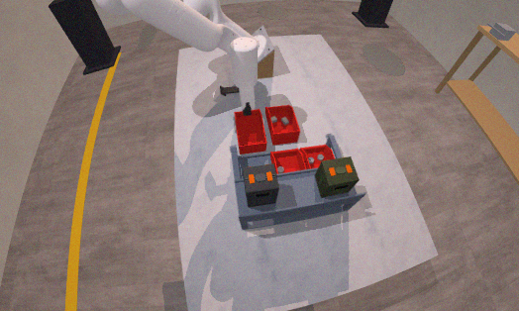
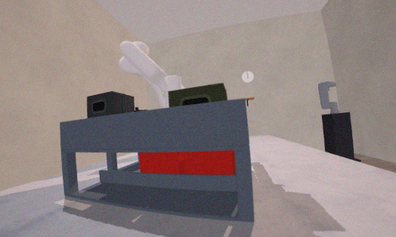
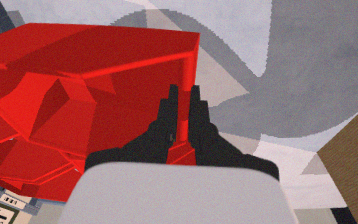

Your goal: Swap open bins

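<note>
My gripper (image 1: pixel 247 112) (image 3: pixel 183 97) is shut on the end wall of the empty red bin (image 1: pixel 251 134) (image 3: pixel 140 62), at the end nearest the arm. The bin hangs off the table top, in front of the left part of the grey shelf (image 1: pixel 292 216) (image 2: pixel 150 132); how high it hangs is hard to tell. The place (image 1: pixel 256 161) at the left of the shelf holds no bin. The red bin with parts (image 1: pixel 287 137) stands on the table just right of the held bin, with grey parts inside. The gripper is hidden in the exterior view.
Two more red bins, a middle one (image 1: pixel 290 159) and a right one (image 1: pixel 323 150), sit in the shelf with parts. A dark grey case (image 1: pixel 261 190) and a green case (image 1: pixel 338 180) stand on its top board. A small black part of my hand shows left of the arm.
</note>
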`<state>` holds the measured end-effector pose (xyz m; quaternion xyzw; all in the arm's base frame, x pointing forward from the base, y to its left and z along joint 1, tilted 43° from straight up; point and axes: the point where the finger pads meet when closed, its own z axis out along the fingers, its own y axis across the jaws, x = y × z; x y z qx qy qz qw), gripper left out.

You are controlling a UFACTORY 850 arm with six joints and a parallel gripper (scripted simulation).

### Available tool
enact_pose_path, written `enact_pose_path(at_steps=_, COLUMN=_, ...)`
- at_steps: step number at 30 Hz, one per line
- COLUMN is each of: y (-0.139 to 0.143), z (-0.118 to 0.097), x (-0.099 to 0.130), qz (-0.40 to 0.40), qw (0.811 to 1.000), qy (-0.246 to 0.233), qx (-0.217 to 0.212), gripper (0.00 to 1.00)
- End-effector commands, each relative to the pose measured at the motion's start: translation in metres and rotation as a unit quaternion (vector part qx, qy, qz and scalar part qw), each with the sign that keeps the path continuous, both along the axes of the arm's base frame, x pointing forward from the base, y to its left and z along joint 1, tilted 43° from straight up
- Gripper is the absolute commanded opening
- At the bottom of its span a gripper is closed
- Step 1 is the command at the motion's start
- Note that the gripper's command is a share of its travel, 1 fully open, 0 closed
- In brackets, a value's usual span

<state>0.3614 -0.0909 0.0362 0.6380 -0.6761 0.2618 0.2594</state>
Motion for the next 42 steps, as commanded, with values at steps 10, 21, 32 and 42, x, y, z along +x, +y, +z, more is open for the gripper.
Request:
enact_pose_path(at_steps=10, y=0.0, z=-0.001, x=0.001, qz=0.0, qw=1.0, qy=-0.001, qx=0.0, gripper=0.0)
enact_pose_path(at_steps=21, y=-0.005, z=-0.006, x=0.0, qz=0.0, qw=1.0, qy=-0.001, qx=0.0, gripper=0.0)
enact_pose_path(at_steps=32, y=-0.014, z=-0.015, x=0.0, qz=0.0, qw=1.0, qy=-0.001, qx=0.0, gripper=0.0)
enact_pose_path(at_steps=42, y=-0.017, z=-0.019, x=0.0, qz=0.0, qw=1.0, qy=-0.001, qx=0.0, gripper=0.0)
